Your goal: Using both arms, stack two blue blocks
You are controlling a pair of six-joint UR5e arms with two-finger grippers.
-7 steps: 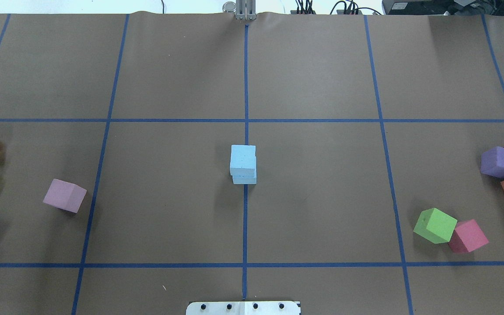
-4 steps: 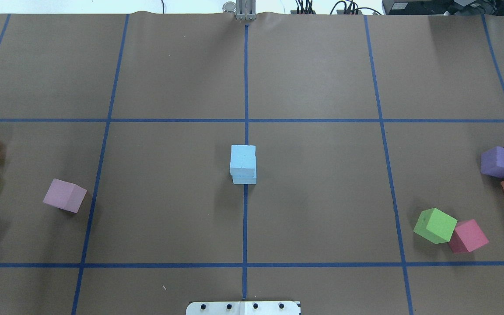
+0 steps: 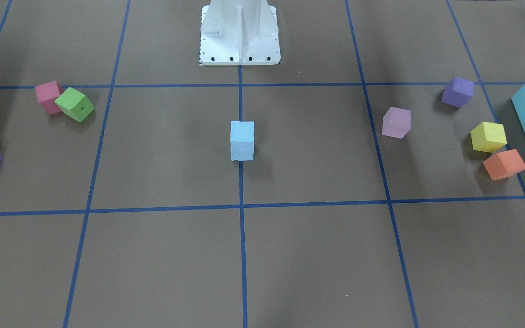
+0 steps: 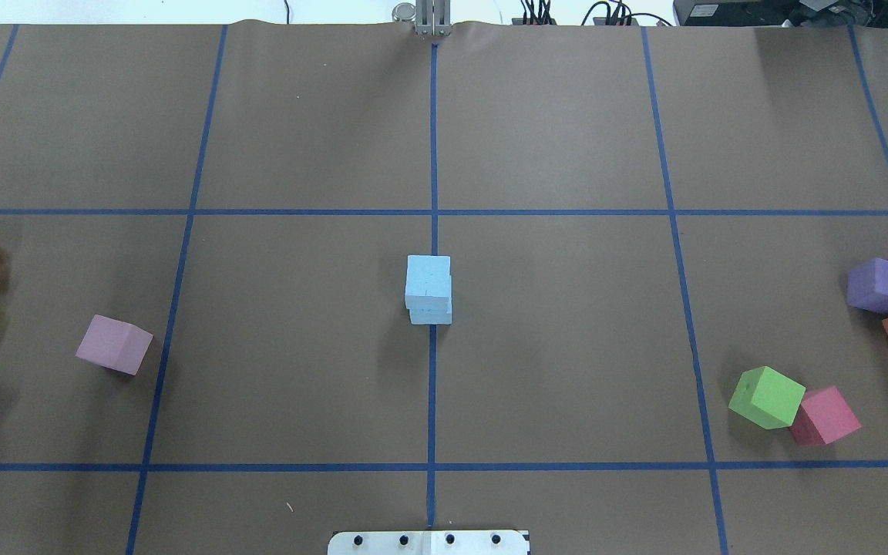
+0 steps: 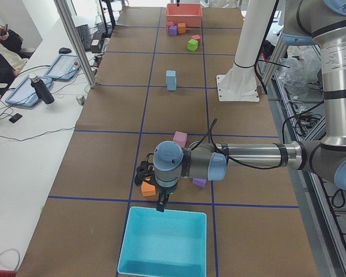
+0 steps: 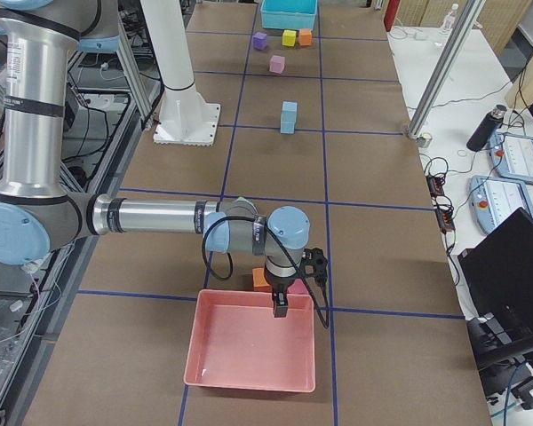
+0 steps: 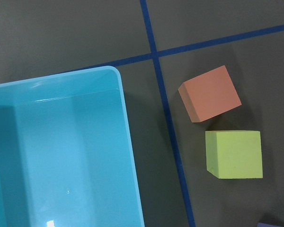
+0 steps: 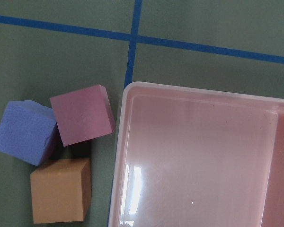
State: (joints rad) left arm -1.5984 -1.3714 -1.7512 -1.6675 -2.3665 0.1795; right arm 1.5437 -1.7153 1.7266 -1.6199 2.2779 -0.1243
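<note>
The two blue blocks stand stacked at the table's centre on the blue tape line: the upper one (image 4: 428,277) sits on the lower one (image 4: 431,314), slightly offset. The stack also shows in the front view (image 3: 242,140) and both side views (image 5: 171,80) (image 6: 289,117). My left gripper (image 5: 160,205) hangs over the near rim of the turquoise box, far from the stack. My right gripper (image 6: 280,308) hangs over the rim of the pink tray. Each shows only in a side view, so I cannot tell whether it is open or shut.
The turquoise box (image 7: 61,151) has orange (image 7: 209,93) and yellow (image 7: 234,153) cubes beside it. The pink tray (image 8: 203,156) has purple (image 8: 23,132), maroon (image 8: 83,115) and orange (image 8: 61,196) cubes beside it. Lilac (image 4: 113,344), green (image 4: 766,397) and pink (image 4: 824,416) cubes lie apart.
</note>
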